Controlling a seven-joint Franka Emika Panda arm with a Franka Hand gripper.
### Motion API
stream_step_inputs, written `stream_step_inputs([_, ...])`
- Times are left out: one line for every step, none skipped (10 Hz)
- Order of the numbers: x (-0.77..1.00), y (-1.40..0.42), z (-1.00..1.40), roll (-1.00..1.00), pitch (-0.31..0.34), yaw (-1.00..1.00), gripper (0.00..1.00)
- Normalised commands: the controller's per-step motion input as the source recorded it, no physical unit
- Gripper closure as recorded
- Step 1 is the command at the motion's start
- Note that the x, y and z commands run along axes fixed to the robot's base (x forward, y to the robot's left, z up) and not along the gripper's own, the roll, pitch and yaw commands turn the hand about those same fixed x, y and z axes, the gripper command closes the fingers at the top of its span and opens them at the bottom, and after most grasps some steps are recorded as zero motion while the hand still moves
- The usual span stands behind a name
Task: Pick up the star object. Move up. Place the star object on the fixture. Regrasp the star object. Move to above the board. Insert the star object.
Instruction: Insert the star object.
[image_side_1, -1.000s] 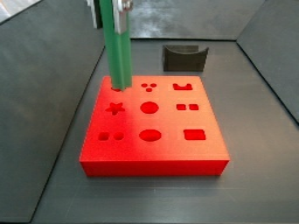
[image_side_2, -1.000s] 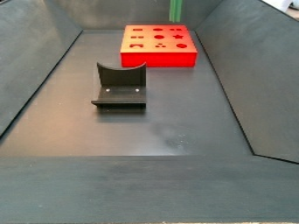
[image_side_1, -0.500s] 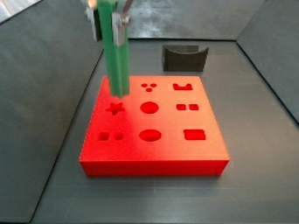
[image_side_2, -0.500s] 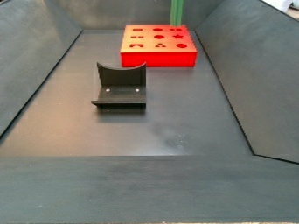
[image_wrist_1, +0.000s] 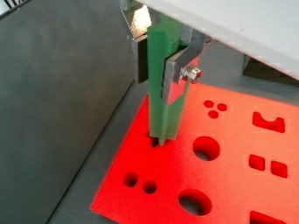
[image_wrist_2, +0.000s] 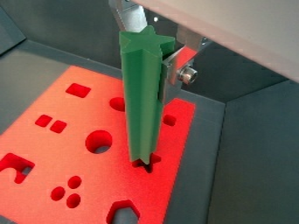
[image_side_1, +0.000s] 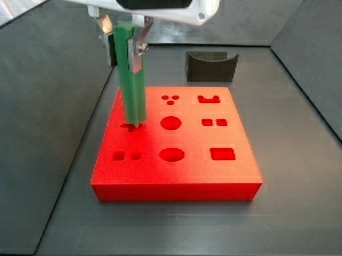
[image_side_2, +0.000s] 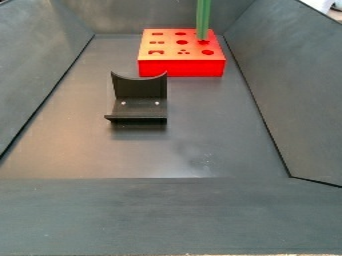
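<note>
Gripper (image_side_1: 124, 40) above the left column of the board (image_side_1: 187, 165), close under the white wrist housing (image_side_1: 154, 10). Fingers (image_wrist_1: 177, 68) closed on the star object (image_side_1: 130, 75), clamped near its upper end: flat silver plate pressed against one ridged green side in both wrist views, with a screw head showing on the plate (image_wrist_2: 184, 75).

Star object upright, long and bright green, hanging straight down from the gripper. Lower tip at the star-shaped hole (image_side_1: 131, 126) in the middle of the board's left column; in both wrist views the tip (image_wrist_1: 159, 138) sits right at the hole's mouth (image_wrist_2: 142, 163), dark edges of the opening visible around it. Depth of entry not clear from these views; most of the prism's length above the red surface.

Board flat on the dark floor (image_side_2: 187, 140) of the enclosure, its other holes open: circles, squares, small dots, a notched shape at the far corner. In a side view, only the lower stretch of the star object (image_side_2: 203, 18) visible, coming down at the right side of the board (image_side_2: 183, 55).

Fixture (image_side_2: 135, 97) bare, standing well apart from the board in that side view; also visible beyond the board's far edge (image_side_1: 210, 66).
</note>
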Motion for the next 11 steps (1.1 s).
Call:
stream_step_inputs([0.0, 0.0, -0.09, 0.0, 0.0, 0.0, 1.0])
stream_step_inputs([0.0, 0.0, -0.07, 0.0, 0.0, 0.0, 1.0])
stream_step_inputs([-0.07, 0.0, -0.06, 0.02, 0.01, 0.0, 1.0])
stream_step_inputs([-0.08, 0.0, -0.04, 0.01, 0.011, 0.0, 1.0])
stream_step_inputs([0.0, 0.0, -0.02, 0.0, 0.0, 0.0, 1.0])
stream_step_inputs([0.0, 0.0, -0.03, 0.01, 0.0, 0.0, 1.0])
stream_step_inputs([-0.01, 0.0, -0.06, 0.02, 0.0, 0.0, 1.0])
stream_step_inputs([0.0, 0.0, -0.1, 0.05, 0.0, 0.0, 1.0])
stream_step_inputs([0.0, -0.01, -0.13, 0.06, 0.0, -0.03, 1.0])
stream_step_inputs([0.0, 0.0, -0.1, 0.05, 0.003, -0.03, 1.0])
stream_step_inputs([0.0, 0.0, -0.07, 0.04, 0.004, -0.01, 1.0])
